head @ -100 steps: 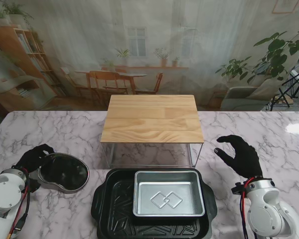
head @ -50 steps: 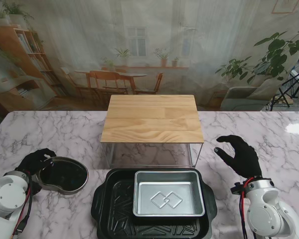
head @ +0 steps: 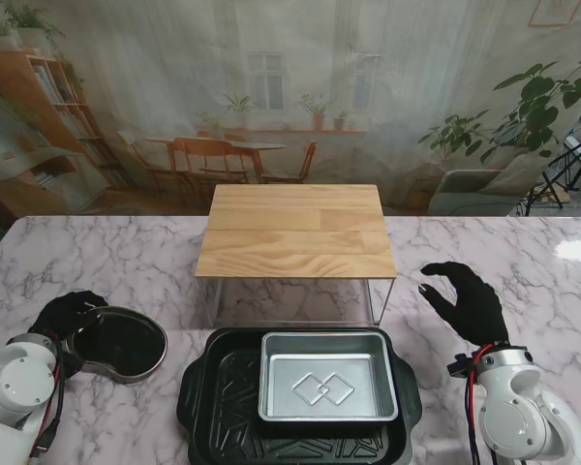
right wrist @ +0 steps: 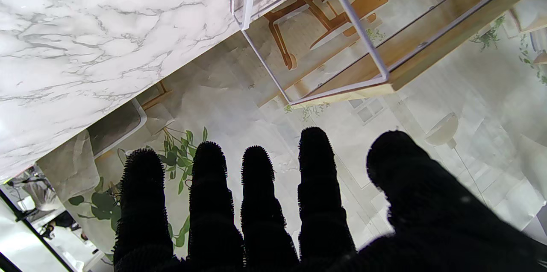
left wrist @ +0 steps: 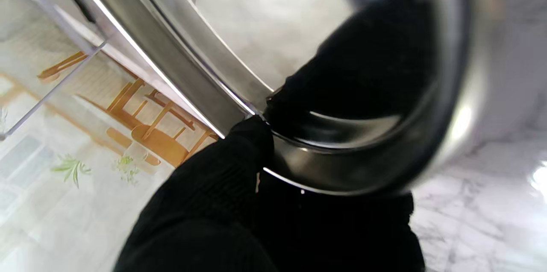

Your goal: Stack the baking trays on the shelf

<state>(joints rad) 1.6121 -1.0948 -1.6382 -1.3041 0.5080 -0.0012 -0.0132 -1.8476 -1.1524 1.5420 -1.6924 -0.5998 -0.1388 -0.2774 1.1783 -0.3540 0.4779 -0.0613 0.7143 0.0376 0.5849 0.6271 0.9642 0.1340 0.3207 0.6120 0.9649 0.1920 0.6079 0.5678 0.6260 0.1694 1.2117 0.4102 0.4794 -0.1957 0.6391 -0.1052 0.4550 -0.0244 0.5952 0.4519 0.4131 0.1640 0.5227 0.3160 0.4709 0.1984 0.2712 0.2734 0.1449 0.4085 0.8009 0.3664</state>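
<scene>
Now the left hand (head: 66, 315) grips the round pan's (head: 123, 344) rim at table's left; the silver tray (head: 327, 377) sits nested in the black tray (head: 205, 402) before the shelf (head: 295, 230); the right hand (head: 468, 302) hovers, fingers spread, holding nothing.

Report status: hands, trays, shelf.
Left hand shut on round pan. Right hand open. Silver tray in black tray. Shelf bare, unobstructed.

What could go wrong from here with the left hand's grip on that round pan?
1. The left hand pinches only the rim of the round pan, far from its centre, so the pan may tilt or slip once lifted.
2. The shelf top stands high; the pan could clip its wooden edge.
3. The right hand is open and idle, offering no support.
</scene>
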